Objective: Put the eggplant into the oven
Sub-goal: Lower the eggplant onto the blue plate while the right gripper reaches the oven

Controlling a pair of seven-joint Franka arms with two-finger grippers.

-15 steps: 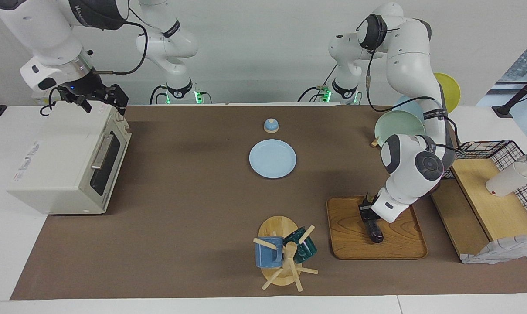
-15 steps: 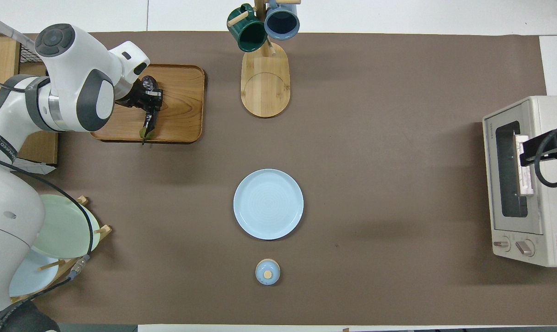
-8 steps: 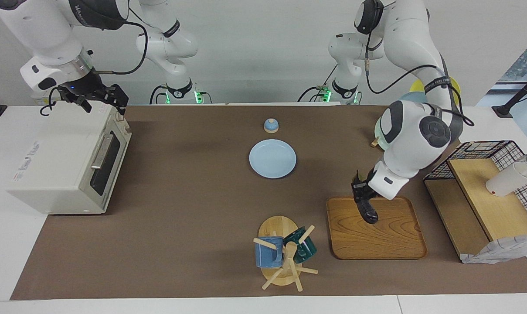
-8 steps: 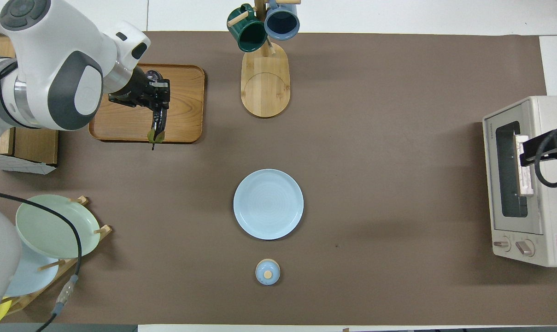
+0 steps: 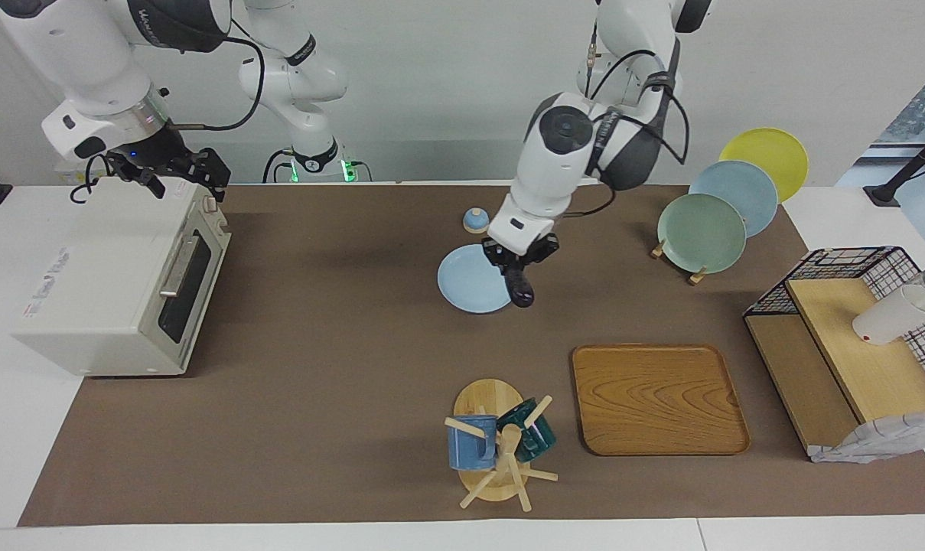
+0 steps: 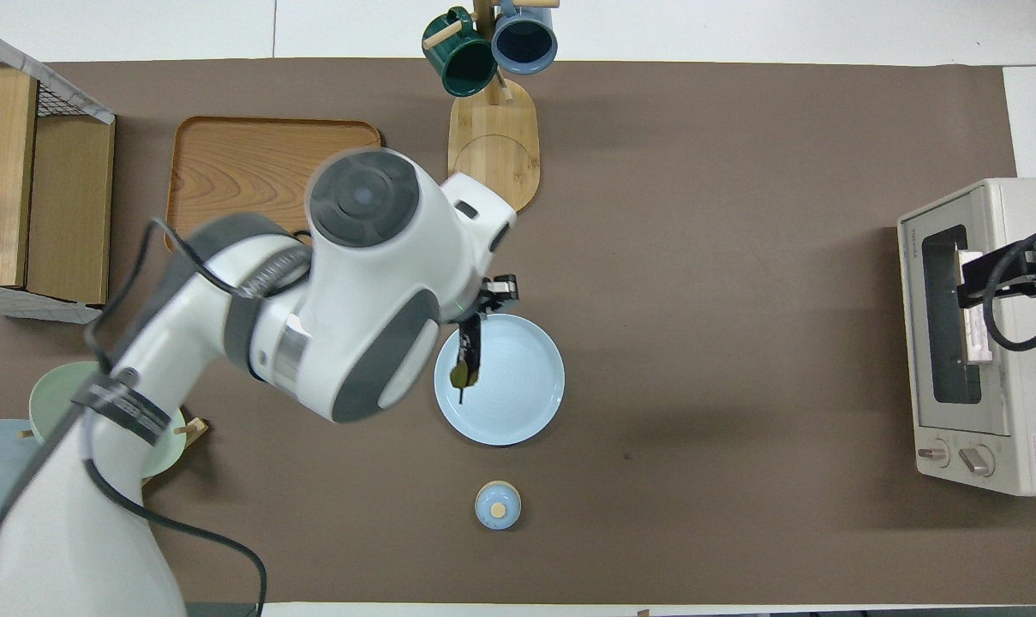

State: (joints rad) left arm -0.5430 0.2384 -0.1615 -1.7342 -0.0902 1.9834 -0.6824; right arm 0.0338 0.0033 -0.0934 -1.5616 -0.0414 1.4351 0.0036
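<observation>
Facing view shows you the left claw (image 5: 520,264) clamped on the eggplant (image 5: 521,287), carrying it over the blue plate (image 5: 466,285); the right claw (image 5: 173,174), open, waits above the closed oven (image 5: 118,287).

Two glossy white robot arms with rounded casings and dark grey joint caps, each round cap ringed with concentric grooves. Black cables loop loosely along the left arm (image 5: 577,145) and the right arm (image 5: 102,53), strapped at one point by a black band printed with small white lettering. Each wrist ends in a black pincer assembly; a silver collar sits above the right pincer (image 5: 177,173). Green indicator lights glow at both bases.
</observation>
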